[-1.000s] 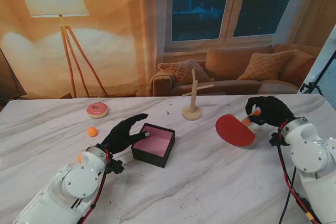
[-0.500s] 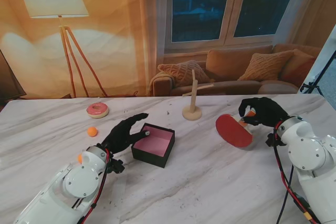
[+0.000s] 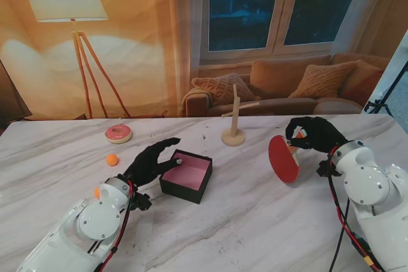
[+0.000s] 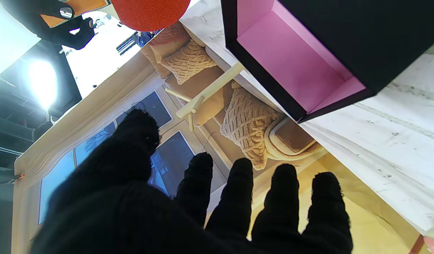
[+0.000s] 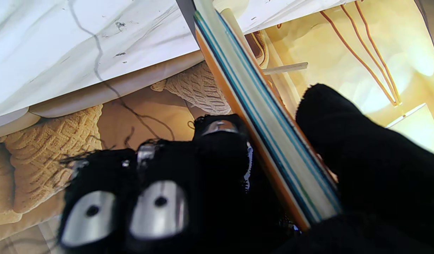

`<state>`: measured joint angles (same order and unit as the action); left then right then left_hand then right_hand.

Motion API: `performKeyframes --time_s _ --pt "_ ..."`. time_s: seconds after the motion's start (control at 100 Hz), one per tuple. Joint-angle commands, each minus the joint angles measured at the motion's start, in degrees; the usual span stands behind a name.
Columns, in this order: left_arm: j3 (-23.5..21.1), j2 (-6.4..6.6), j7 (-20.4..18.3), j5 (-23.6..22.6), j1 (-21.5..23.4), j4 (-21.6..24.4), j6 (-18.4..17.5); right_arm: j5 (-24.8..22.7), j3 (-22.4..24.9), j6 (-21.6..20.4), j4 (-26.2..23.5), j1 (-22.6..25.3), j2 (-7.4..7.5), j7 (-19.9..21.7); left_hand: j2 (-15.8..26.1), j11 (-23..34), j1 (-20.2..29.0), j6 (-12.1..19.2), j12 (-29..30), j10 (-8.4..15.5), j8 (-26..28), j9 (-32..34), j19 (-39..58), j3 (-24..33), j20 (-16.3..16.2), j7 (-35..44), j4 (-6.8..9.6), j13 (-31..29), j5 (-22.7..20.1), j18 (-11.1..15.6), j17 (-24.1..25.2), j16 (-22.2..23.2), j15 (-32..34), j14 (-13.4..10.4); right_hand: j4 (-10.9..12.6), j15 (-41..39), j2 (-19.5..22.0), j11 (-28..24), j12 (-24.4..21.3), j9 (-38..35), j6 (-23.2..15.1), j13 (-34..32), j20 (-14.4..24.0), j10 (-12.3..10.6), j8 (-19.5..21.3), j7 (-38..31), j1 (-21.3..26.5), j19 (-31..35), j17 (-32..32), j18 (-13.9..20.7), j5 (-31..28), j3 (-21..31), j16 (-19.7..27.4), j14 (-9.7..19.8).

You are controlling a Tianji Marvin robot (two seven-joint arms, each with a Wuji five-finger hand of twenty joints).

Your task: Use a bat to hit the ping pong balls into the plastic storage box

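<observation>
A black storage box (image 3: 183, 189) with a pink inside (image 4: 291, 60) sits left of the table's middle. My left hand (image 3: 150, 162) rests open beside its left side, fingers spread (image 4: 238, 197) and holding nothing. One orange ping pong ball (image 3: 112, 160) lies to the left of that hand. A second ball (image 3: 97, 192) peeks out from behind my left forearm. My right hand (image 3: 310, 133) is shut on the handle (image 5: 266, 141) of the red bat (image 3: 284, 158). The bat's blade stands almost on edge over the table, to the right of the box.
A pink doughnut (image 3: 118, 133) lies at the far left. A wooden peg stand (image 3: 234, 120) rises behind the box, between it and the bat. Cables (image 3: 341, 221) run along my right forearm. The table's far edge meets a living-room backdrop.
My right hand has shifted a little left and turned, tipping the bat from a flat face-up tilt to nearly on edge. Left hand, box and balls are unmoved.
</observation>
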<state>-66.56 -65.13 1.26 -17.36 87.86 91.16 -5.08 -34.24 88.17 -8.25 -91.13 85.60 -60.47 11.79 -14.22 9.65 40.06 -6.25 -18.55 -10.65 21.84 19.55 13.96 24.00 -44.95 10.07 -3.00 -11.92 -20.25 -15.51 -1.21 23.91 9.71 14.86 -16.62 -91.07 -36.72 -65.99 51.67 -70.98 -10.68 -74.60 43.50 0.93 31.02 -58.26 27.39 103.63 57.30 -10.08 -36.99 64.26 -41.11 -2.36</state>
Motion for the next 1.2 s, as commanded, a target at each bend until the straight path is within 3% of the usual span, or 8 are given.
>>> performKeyframes --time_s 0.0,0.14,0.27,0.37,0.55,0.75,0.93,1.19 --pt "0.0 -0.28 -0.6 0.1 0.2 0.2 0.2 0.7 0.1 0.8 -0.8 0.4 -0.09 1.9 1.8 -0.4 0.6 -0.4 -0.8 -0.2 -0.5 1.7 -0.5 -2.0 -1.1 -0.2 0.15 -0.1 -0.8 0.3 0.0 0.4 0.1 -0.2 1.0 2.0 0.9 -0.2 0.2 1.0 -0.8 -0.6 1.6 2.2 0.0 1.9 -3.8 11.5 -1.9 0.9 0.5 0.1 2.2 -2.5" --pt "0.0 -0.29 -0.6 0.2 0.1 0.2 0.2 1.8 0.5 1.3 -1.2 0.8 0.14 3.7 1.8 -0.4 0.7 -0.4 -0.8 -0.2 -0.5 1.7 -0.5 -2.2 -1.1 -0.1 0.17 -0.1 -0.9 0.3 0.0 0.4 0.2 -0.1 8.4 5.9 -2.3 2.7 1.6 8.0 3.8 3.5 6.0 1.4 8.5 12.7 -7.5 7.0 -7.6 1.7 1.7 1.1 3.8 -2.5" --pt "0.1 -0.27 -0.8 0.3 0.1 0.1 0.3 1.7 1.0 0.9 -1.3 1.1 0.62 6.0 1.8 -0.4 0.8 -0.4 -0.8 -0.2 -0.5 1.6 -0.5 -2.3 -1.1 -0.2 0.18 -0.1 -0.8 0.3 0.0 0.4 0.2 -0.1 8.9 8.1 -5.4 4.0 2.3 14.1 4.5 7.7 6.4 -0.2 9.5 14.6 -5.0 4.3 -11.6 4.1 6.5 4.3 3.2 0.1" --pt "0.2 -0.28 -0.9 0.4 0.0 0.1 0.4 1.4 1.3 0.3 -1.2 1.1 1.06 8.0 1.9 -0.4 0.8 -0.4 -0.8 -0.2 -0.5 1.7 -0.6 -2.4 -1.1 -0.1 0.20 -0.1 -0.9 0.3 0.0 0.4 0.2 0.1 3.4 8.6 -6.4 3.9 5.0 17.0 4.6 9.5 6.9 -1.1 9.3 14.5 -0.8 3.4 -12.9 6.2 9.0 5.6 1.4 2.6" --pt "0.3 -0.29 -0.9 0.6 -0.1 0.0 0.4 0.0 1.1 0.4 -1.1 1.0 1.32 8.9 2.0 -0.4 0.9 -0.4 -0.8 -0.2 -0.5 1.7 -0.6 -2.6 -1.1 -0.1 0.20 -0.1 -1.0 0.3 0.1 0.4 0.2 0.1 2.5 4.2 -4.0 0.4 7.6 14.6 5.2 6.5 8.1 -1.2 9.1 13.2 0.7 5.9 -10.0 7.5 7.8 7.0 -0.5 5.1" --pt "0.4 -0.33 -0.9 0.7 -0.2 -0.1 0.5 0.2 0.6 1.3 -1.0 0.8 1.13 8.2 2.2 -0.3 0.9 -0.4 -0.8 -0.3 -0.6 2.0 -0.6 -2.8 -1.1 -0.1 0.20 -0.1 -1.1 0.3 0.1 0.4 0.2 0.1 0.2 -0.1 6.4 0.0 2.2 1.2 -3.2 -0.6 2.9 2.2 -1.6 2.8 6.4 11.4 -0.7 2.0 4.9 -4.5 1.5 -0.5" --pt "0.5 -0.35 -0.9 0.8 -0.2 -0.1 0.6 1.4 0.5 2.2 -1.3 0.8 1.20 9.2 2.3 -0.4 1.0 -0.4 -0.8 -0.5 -0.6 2.2 -0.6 -2.9 -1.1 -0.1 0.21 -0.2 -1.2 0.3 0.0 0.4 0.3 0.1 1.4 6.5 12.3 4.3 0.2 5.5 -6.4 1.8 2.9 3.3 0.5 0.9 10.0 7.4 -7.5 0.9 -1.6 -10.9 4.3 -3.7" --pt "0.5 -0.41 -0.7 0.9 -0.3 -0.2 0.7 2.4 -0.3 3.3 -1.0 0.5 1.03 8.9 2.3 -0.4 1.1 -0.5 -0.9 -0.5 -0.6 2.3 -0.6 -3.1 -1.1 0.0 0.22 -0.2 -1.4 0.2 0.0 0.4 0.3 0.1 -0.1 19.6 2.8 17.0 -12.4 6.3 3.6 9.7 3.8 4.1 1.5 -1.3 -4.5 -2.6 -18.1 -0.1 -8.7 -4.0 6.8 -4.9"
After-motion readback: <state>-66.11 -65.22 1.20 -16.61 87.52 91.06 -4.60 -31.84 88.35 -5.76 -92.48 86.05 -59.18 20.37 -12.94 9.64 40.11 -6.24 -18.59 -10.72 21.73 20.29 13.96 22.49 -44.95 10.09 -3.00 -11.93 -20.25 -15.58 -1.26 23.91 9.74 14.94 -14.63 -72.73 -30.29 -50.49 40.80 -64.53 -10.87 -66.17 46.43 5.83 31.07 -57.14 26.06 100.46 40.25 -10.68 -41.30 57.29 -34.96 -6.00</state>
